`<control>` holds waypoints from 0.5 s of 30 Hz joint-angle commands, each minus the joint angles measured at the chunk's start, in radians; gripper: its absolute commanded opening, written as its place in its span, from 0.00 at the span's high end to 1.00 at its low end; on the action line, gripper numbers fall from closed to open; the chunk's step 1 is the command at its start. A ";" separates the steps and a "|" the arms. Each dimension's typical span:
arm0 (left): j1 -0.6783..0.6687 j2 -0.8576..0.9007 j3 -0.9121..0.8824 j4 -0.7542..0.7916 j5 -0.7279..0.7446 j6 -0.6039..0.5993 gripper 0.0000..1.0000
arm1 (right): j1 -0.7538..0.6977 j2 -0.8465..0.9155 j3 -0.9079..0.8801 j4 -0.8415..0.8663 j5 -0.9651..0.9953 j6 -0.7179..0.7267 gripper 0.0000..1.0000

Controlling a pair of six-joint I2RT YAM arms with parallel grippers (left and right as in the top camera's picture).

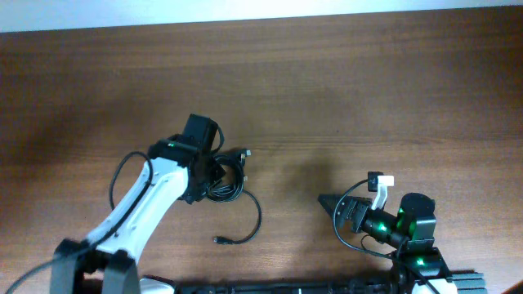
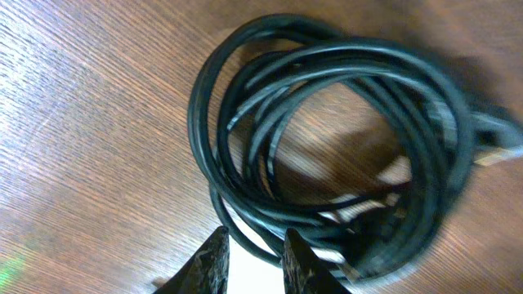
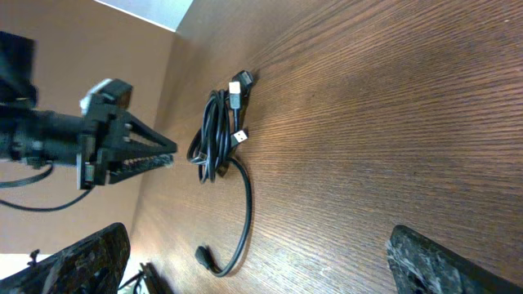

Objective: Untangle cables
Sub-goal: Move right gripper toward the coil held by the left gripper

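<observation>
Setting: robotics lab or test bench.
Worktop (image 1: 368, 82): brown wood-grain surface.
Equipment: left arm (image 1: 135, 204) and right arm (image 1: 404, 229) based at near edge.

Brown wooden table (image 1: 368, 73) filling nearly whole overhead view, grain running left to right, lighter sheen lying across its middle. Pale strip (image 1: 122, 12) showing beyond table's far edge, slanting along top of overhead view. In left wrist view, wood catching bright glare at left, grain running diagonally. In right wrist view, table edge cutting diagonally at left; tan surface (image 3: 90, 41) and pale bluish patch (image 3: 147, 8) showing beyond it, too blurred for identifying.
</observation>
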State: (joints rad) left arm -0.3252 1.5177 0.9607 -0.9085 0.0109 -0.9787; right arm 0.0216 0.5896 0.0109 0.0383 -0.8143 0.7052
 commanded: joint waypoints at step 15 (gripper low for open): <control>-0.002 0.184 -0.014 0.080 -0.026 -0.026 0.72 | 0.005 0.003 0.007 0.003 -0.012 -0.022 0.01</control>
State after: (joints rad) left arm -0.3252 1.6798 0.9592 -0.8352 -0.0010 -0.9958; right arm 0.0216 0.5903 0.0109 0.0383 -0.8143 0.6987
